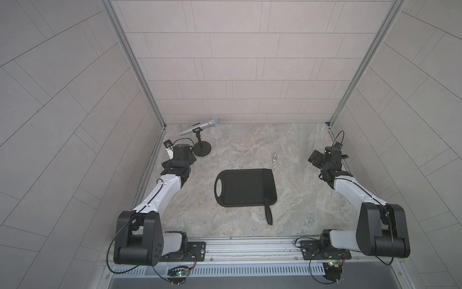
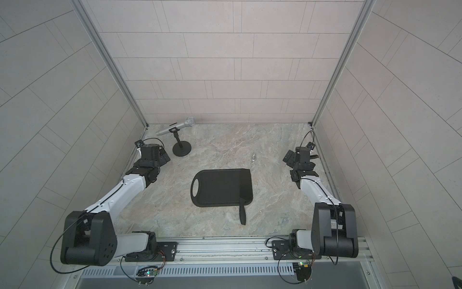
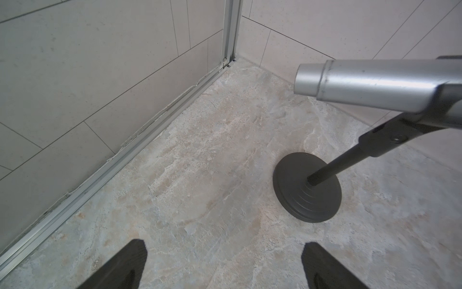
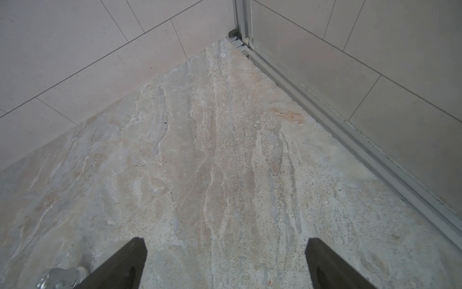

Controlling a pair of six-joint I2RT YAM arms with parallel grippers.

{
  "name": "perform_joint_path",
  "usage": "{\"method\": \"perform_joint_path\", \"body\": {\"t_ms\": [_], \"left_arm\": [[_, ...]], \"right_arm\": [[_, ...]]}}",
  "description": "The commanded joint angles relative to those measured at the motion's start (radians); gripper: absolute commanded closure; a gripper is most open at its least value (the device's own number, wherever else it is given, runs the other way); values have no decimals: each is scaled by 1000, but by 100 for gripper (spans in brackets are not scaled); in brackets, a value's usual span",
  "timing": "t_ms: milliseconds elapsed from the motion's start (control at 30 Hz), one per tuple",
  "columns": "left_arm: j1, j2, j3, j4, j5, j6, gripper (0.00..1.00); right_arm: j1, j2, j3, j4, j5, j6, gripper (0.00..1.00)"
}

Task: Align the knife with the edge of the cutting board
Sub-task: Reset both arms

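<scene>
In both top views the matte-black cutting board lies flat mid-table, its oval handle hole to the left. The black knife lies with its wide blade on the board's right end, along the short edge. Its slim handle sticks out past the board's near edge onto the table. My left gripper is open at the back left, far from both, with bare table between its fingers. My right gripper is open near the right wall, holding nothing. Neither wrist view shows the board or the knife.
A silver microphone on a black round-based stand is close to my left gripper. A small shiny metal piece lies behind the board. Tiled walls close in three sides.
</scene>
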Motion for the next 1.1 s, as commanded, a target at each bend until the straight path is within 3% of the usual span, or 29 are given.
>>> {"method": "perform_joint_path", "body": {"t_ms": [0, 233, 467, 667, 1067], "left_arm": [[2, -3, -70, 142, -63, 52, 0], [35, 51, -177, 403, 6, 133, 0], [64, 87, -154, 395, 163, 157, 0], [61, 124, -192, 479, 237, 201, 0], [50, 243, -327, 838, 575, 366, 0]], "right_arm": [[-4, 22, -18, 128, 78, -57, 0], [-4, 85, -24, 196, 81, -149, 0], [-3, 149, -115, 380, 72, -181, 0], [1, 147, -129, 421, -34, -244, 0], [5, 135, -175, 505, -128, -293, 0]]}}
